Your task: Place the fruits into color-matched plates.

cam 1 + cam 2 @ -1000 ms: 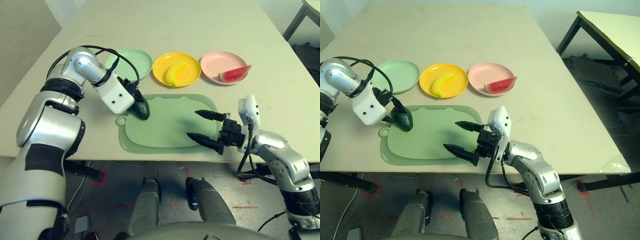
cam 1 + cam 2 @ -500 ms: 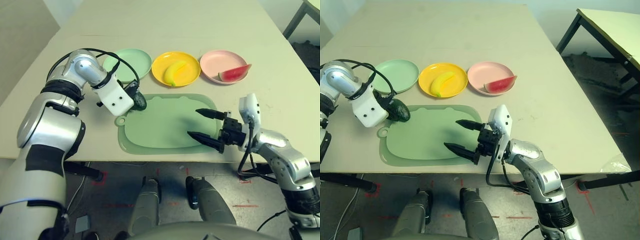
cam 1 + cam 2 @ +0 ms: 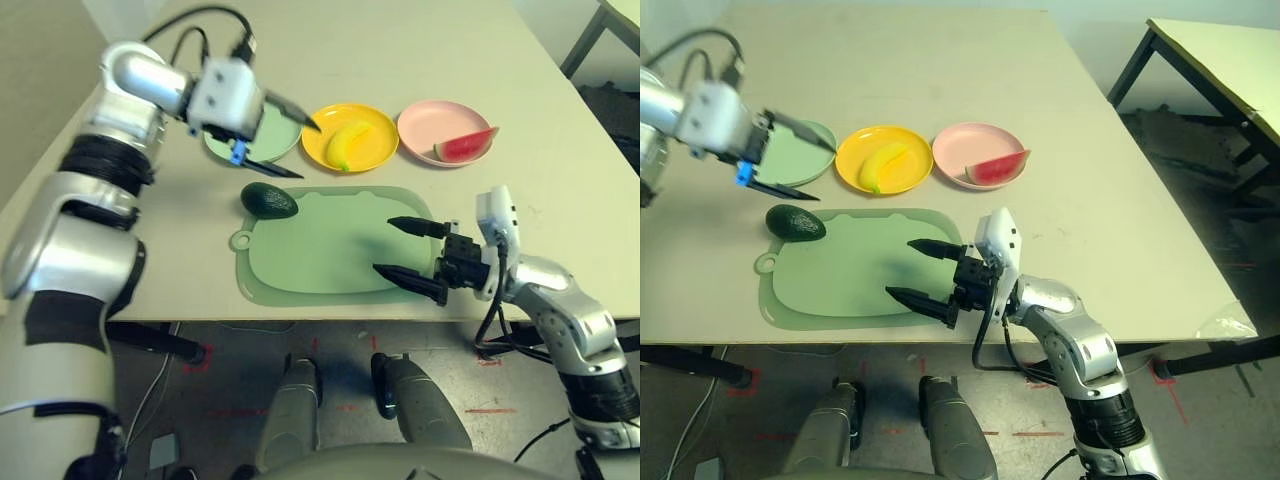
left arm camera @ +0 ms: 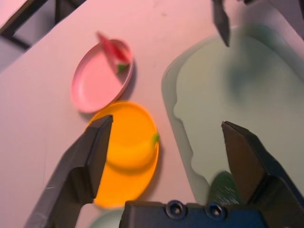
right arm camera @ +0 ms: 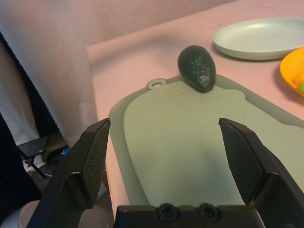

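Observation:
The dark green avocado (image 3: 268,200) lies free at the far left corner of the green cutting board (image 3: 330,250), also seen as the avocado (image 5: 197,66). My left gripper (image 3: 308,150) hangs open and empty in the air over the near edge of the mint green plate (image 3: 792,158), beyond the avocado. A yellow banana (image 3: 347,143) rests in the yellow plate (image 3: 378,155). The red watermelon wedge (image 3: 462,147) sits in the pink plate (image 3: 425,118). My right gripper (image 3: 384,245) stands open and empty over the board's near right part.
The three plates form a row behind the cutting board. The table's near edge runs just below the board. Another table (image 3: 1220,60) stands off to the right. Bare tabletop stretches behind the plates and right of the board.
My left gripper has opened, let go of the avocado at the board's far left corner, and risen away toward the green plate. The right arm has stayed put.

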You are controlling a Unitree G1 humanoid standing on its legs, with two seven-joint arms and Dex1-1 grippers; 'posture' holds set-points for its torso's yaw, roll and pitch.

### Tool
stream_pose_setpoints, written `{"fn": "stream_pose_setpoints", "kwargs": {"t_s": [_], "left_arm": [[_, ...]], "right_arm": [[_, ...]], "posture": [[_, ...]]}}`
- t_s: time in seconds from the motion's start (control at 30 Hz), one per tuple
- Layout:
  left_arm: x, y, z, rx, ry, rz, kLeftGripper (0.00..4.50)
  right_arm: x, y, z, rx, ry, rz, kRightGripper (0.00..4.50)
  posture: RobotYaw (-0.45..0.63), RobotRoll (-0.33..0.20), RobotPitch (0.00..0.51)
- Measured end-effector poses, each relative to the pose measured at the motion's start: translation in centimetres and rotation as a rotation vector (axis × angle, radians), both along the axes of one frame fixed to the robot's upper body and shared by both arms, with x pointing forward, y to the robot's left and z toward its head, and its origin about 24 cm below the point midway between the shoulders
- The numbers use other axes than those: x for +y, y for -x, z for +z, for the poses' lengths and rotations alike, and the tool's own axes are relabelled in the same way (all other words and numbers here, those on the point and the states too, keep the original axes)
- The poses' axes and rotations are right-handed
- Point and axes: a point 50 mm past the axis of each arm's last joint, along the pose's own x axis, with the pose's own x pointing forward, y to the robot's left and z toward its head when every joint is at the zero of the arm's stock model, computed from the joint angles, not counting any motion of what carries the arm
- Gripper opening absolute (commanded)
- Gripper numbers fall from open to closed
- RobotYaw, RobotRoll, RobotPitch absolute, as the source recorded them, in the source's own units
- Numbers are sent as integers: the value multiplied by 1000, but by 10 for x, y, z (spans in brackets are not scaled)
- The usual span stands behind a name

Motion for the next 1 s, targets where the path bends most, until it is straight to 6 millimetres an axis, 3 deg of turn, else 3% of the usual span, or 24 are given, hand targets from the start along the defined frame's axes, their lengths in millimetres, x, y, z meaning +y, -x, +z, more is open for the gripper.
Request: {"fn": "stream_pose_setpoints", "kwargs": {"t_s": [0.1, 0.3, 0.73, 1.0], "left_arm": [[20, 4, 2, 64, -16, 112, 4487], [35, 2, -6, 153, -130, 255, 4487], [20, -19, -50, 258, -419, 293, 4487], [13, -25, -65, 262, -529, 252, 4487]], "right_arm": [[0, -1, -3, 7, -2, 7, 4500], [4, -5, -1, -2, -12, 34, 4500], [9, -4, -7, 10, -19, 25, 4500], [9, 5, -9, 11, -21, -5, 4500]], "posture": [[-104, 0, 152], [-85, 0, 152], [-170, 0, 167], [-220, 0, 179]]}}
